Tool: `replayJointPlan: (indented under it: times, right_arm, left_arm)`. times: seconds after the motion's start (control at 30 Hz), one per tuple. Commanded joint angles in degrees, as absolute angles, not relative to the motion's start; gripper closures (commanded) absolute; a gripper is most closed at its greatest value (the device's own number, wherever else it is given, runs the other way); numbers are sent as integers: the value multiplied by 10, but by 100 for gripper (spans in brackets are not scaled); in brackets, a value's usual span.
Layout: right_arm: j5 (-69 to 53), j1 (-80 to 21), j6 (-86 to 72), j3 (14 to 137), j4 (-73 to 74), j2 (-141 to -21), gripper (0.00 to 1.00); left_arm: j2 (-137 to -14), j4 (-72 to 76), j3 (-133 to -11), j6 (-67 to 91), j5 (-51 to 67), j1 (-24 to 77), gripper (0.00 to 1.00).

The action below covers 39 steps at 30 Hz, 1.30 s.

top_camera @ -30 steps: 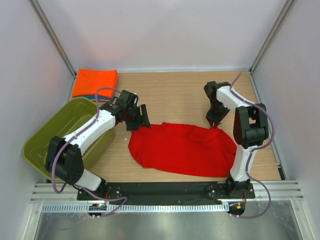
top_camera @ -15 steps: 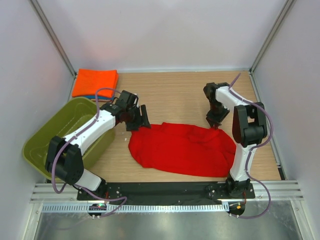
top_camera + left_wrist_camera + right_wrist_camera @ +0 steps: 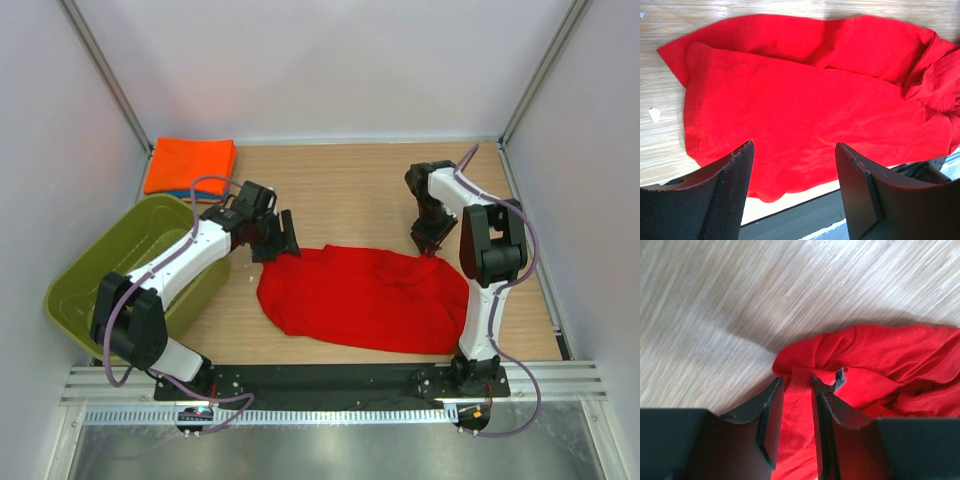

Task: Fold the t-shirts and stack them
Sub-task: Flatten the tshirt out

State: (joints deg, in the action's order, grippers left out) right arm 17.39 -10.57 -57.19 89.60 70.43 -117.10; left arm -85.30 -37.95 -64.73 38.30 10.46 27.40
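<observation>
Red t-shirt [image 3: 365, 300] lies unfolded and crumpled on the wooden desk [image 3: 350, 190], in the near half and right of centre, its lower hem close to the near edge. It is rumpled most along its right side, flatter on the left.

Right gripper [image 3: 430, 245] is down at the shirt's far-right corner. In the right wrist view the jaws stand narrow with a strip of red cloth between them – not yet a pinch on the shirt's bunched edge [image 3: 880, 365]. A small pale tag [image 3: 840, 377] sticks up from the cloth just beside the right-hand finger.

Left gripper [image 3: 282, 245] hangs over the shirt's far-left corner with its jaws spread wide and nothing held. In the left wrist view the two fingers frame the flat red cloth [image 3: 805, 100] below, not touching it as far as I can tell. A tiny white scrap [image 3: 654, 115] sits on the bare wood just left of the shirt.

Orange t-shirt [image 3: 192, 163] is folded flat in the far-left corner of the desk – stacked on a blue t-shirt [image 3: 170, 193], of which only a thin edge shows along the near side.

Olive-green basket [image 3: 75, 285] sits at the left edge, near the stack, tilted and partly under the left arm.
</observation>
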Motion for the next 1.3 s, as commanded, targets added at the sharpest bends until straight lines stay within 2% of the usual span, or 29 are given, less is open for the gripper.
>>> replayJointPlan:
  times: [0.0,0.13,0.23,0.27,0.33,0.37,0.4,0.57,0.97,1.27]
  right_arm:
    - [188,-103,-584,914,732,-1174,64]
    - [196,-102,-584,911,736,-1178,65]
    - [204,-98,-584,903,732,-1172,70]
    - [206,-98,-582,897,727,-1169,77]
    - [212,-98,-582,892,724,-1158,84]
    - [215,-97,-580,890,723,-1152,94]
    - [222,-97,-579,889,722,-1149,99]
    - [268,-97,-570,886,738,-1101,99]
    - [412,-37,-486,877,710,-948,99]
    - [368,40,-398,871,622,-906,99]
  left_arm:
    - [-835,-371,-644,375,97,274,33]
    - [-837,-370,-645,375,99,274,33]
    - [-833,-371,-643,374,97,274,33]
    - [-832,-371,-642,374,96,274,33]
    - [-831,-372,-642,374,96,274,33]
    - [-832,-372,-642,375,97,274,33]
    - [-832,-372,-642,375,96,274,33]
    - [-829,-380,-646,375,89,274,33]
    - [-838,-490,-737,326,-57,274,33]
    - [-883,-473,-778,322,-16,273,34]
